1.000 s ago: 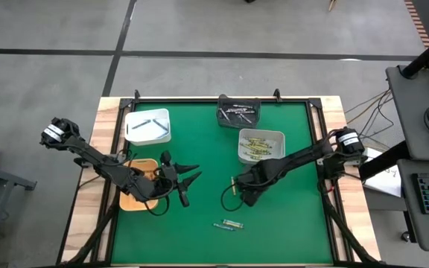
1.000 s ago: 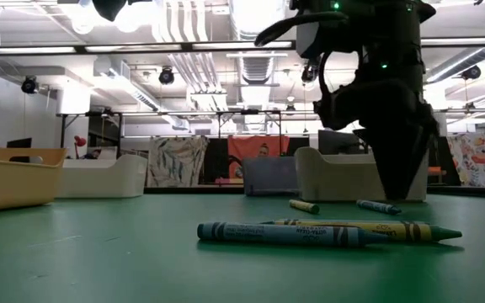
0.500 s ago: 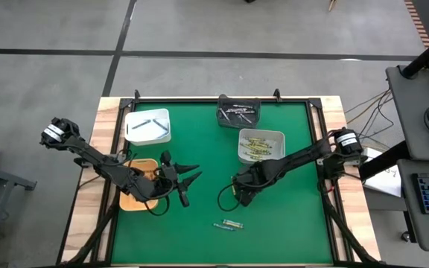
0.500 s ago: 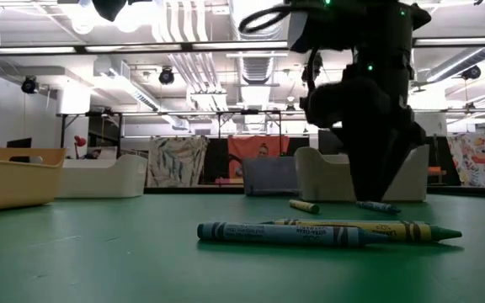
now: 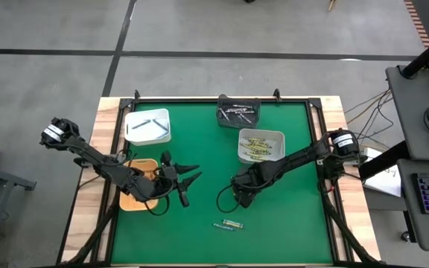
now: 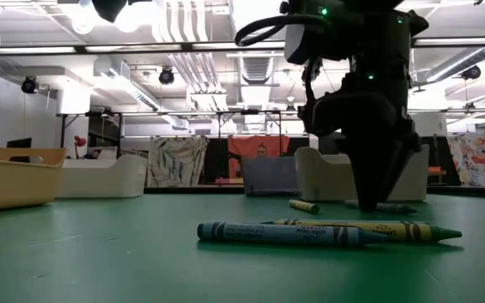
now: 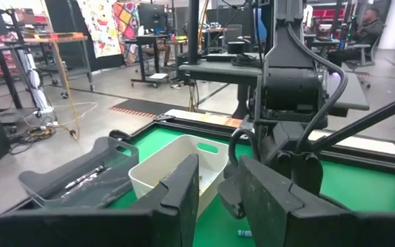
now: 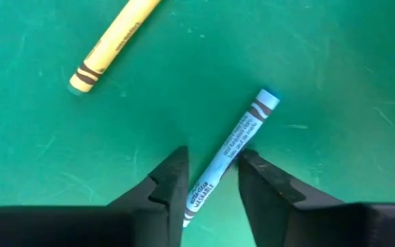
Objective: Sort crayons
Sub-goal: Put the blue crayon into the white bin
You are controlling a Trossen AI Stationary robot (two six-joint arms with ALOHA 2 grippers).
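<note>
A blue crayon lies flat on the green mat. My right gripper points down over it with its fingers open, one on each side of the crayon's lower half. It is at mid table. A yellow crayon lies close by and also shows in the low view. Two more crayons, blue-green and yellow, lie side by side near the front edge. My left gripper is open and empty beside the tan bin. My right gripper comes from above, and its fingers stand across the blue crayon's lower half, which lies slantwise in the gap, flat on the mat. I cannot tell whether the fingers touch it.
A white bin with yellow crayons stands right of centre. A dark grey bin stands at the far edge and a white bin at the far left. A black frame edges the mat.
My right gripper has gone a little toward the table's left edge and now stands over the blue crayon. The crayons have not moved.
</note>
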